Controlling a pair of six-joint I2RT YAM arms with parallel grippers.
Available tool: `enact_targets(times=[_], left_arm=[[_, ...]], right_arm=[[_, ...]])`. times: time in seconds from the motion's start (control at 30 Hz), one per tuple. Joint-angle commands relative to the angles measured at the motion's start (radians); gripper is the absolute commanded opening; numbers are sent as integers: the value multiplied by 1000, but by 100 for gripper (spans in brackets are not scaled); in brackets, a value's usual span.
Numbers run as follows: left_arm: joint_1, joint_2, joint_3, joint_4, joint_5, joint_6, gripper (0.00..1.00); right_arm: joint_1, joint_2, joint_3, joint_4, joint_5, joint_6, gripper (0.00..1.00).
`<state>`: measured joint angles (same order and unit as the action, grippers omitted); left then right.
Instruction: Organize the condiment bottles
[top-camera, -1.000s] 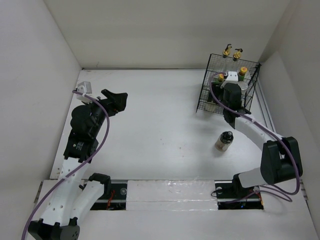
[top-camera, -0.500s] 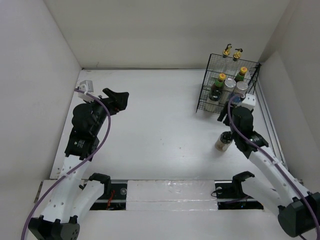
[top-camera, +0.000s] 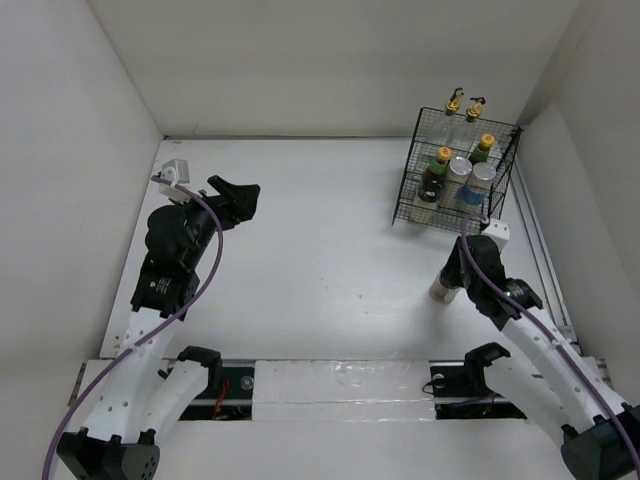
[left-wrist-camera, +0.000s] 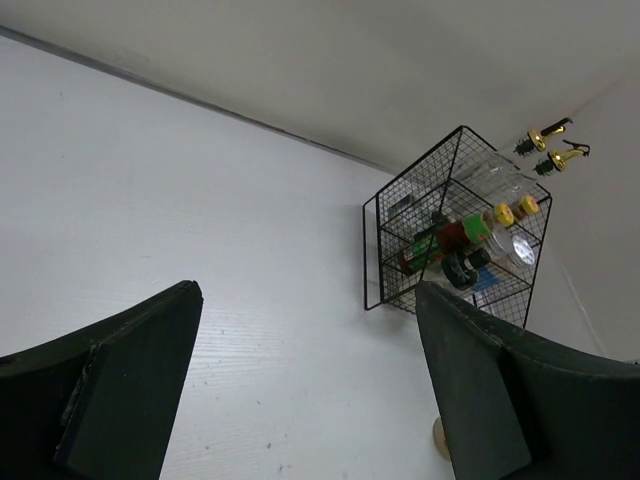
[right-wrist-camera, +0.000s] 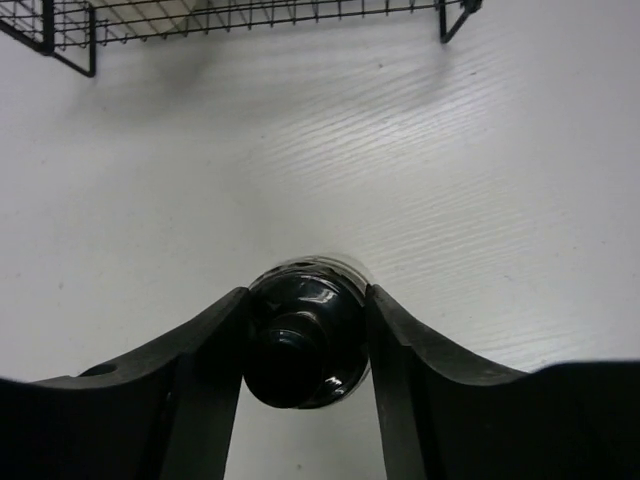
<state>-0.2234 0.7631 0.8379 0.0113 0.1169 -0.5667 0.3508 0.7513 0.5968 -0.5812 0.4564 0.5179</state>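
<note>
Right fingers are shut on the black-lidded jar. Both pads sit against the lid's sides with no gap visible, and the jar stands on the counter directly between them.

- **Grip height:** The grip looks high, on the lid rather than the glass body. If you lift fast, I'd expect the jar to swing or slip out between the fingers, and a loose lid could come off.
- **Centring:** The lid looks roughly centred. Any offset and the jar may twist as it leaves the counter.
- **Wire basket:** The wire basket sits ahead of the fingertips, well apart, with only its lower edge in the wrist view. In the top view it is already crowded with orange-capped bottles, silver-lidded jars and gold-spouted bottles at the far side. Free room looks tight, so a low carry could clip the front wire. Setting down blind could knock a neighbour over, and I can't tell which slot is free.
- **Left fingers:** Left fingers are spread wide with nothing between them, far across the counter from the basket. I see no risk there unless you swing them in.
</note>
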Motion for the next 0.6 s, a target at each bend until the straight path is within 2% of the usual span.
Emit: enact_targets(times=[0.0,0.07,0.1,0.17,0.2,0.27,0.43,0.57], left_arm=[[-4,-25,7,52,15,-4,84],[-4,-25,7,52,15,-4,84],[-4,-25,7,52,15,-4,84],[-4,-25,7,52,15,-4,84],[-4,-25,7,52,15,-4,84],[-4,-25,7,52,15,-4,84],[-4,-13,7,52,15,-4,84],[-4,-12,7,52,6,-4,84]], right_arm=[[46,-15,41,-65,-30,54,53],[66,-15,28,-77,24,68,47],[76,-26,28,-77,24,68,42],[76,-26,28,-66,24,68,38],[85,-26,17,-57,24,68,32],[85,-12,17,-57,46,57,28],[106,23,86,-20,102,22,14],[116,48,185,61,182,-82,11]])
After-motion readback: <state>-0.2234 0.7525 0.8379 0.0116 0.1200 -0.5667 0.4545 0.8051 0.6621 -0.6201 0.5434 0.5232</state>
